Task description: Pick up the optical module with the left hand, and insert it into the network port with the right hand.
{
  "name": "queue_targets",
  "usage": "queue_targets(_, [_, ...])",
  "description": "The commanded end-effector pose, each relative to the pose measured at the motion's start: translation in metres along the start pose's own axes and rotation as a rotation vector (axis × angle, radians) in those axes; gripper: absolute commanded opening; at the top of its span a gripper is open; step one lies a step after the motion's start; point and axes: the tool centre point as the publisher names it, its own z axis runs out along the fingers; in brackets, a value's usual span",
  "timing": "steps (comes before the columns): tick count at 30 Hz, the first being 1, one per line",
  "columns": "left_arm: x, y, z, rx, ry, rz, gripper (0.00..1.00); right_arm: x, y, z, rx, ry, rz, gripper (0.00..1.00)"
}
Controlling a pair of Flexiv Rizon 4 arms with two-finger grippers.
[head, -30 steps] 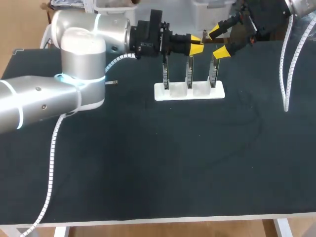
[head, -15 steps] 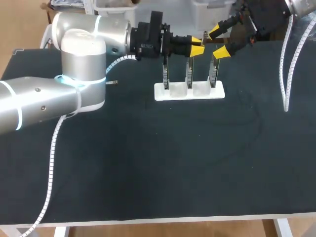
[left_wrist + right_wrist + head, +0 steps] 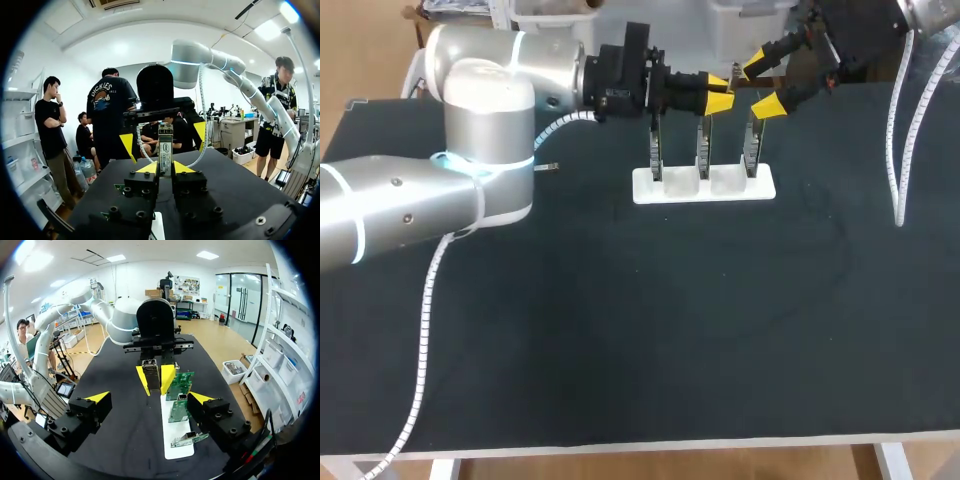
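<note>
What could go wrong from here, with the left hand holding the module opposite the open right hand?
1. The module is small and pinched only between the left hand's tips; the open right hand has little free surface to take, so it may slip or the hands may clash.
2. Both hands seem to hover close above the upright boards in the white holder; a dropped module or low move could knock them.

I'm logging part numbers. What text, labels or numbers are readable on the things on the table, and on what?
optical module: a pale label with dark print, too small to read.
circuit boards: any markings are too blurred to read.
white stand: no text visible.
</note>
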Motion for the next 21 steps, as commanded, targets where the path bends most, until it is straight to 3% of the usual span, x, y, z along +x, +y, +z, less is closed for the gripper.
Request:
queue_targets(1, [0.0, 0.0, 0.0, -0.002, 0.0, 0.002, 0.0, 0.0, -0.001, 0.0, -0.001, 0.0, 0.0, 1.0])
queue_targets(12, [-0.004, 0.001, -0.014, -0.01, 0.041, -0.011, 0.0, 0.0, -0.001, 0.0, -0.001, 0.0, 0.0, 1.0])
queue_targets(21, [-0.01, 0.016, -0.017, -0.005, 0.057, -0.004, 0.0, 0.0, -0.001, 0.0, -0.001, 0.0, 0.0, 1.0])
